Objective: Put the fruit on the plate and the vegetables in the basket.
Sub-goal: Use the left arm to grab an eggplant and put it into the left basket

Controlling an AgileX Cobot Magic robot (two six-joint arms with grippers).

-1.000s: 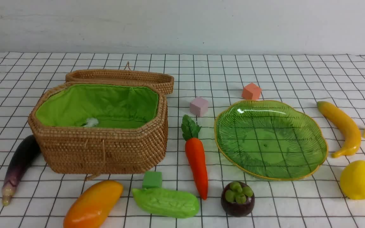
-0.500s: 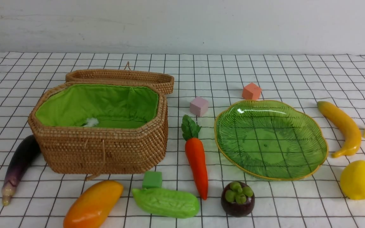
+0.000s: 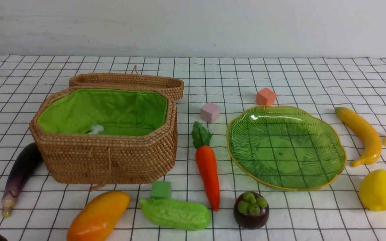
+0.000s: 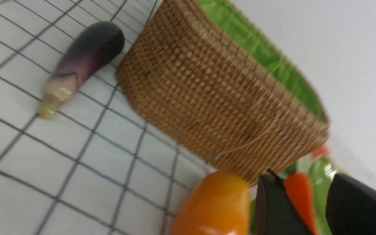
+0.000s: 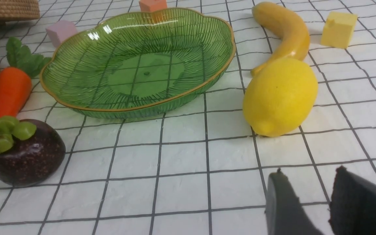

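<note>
we are hovering our parted, empty left gripper beside the orange-yellow oval toy mango before the tan woven wicker basket; right gripper likewise parted, empty.

The basket stands left of the plate, the carrot between them. The banana and lemon lie right of the plate, and the mangosteen lies before it.

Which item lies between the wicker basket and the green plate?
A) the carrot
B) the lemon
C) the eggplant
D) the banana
A: the carrot lies on the checked cloth in the gap between the basket and the plate, with its green leaves pointing away from the robot.
</note>
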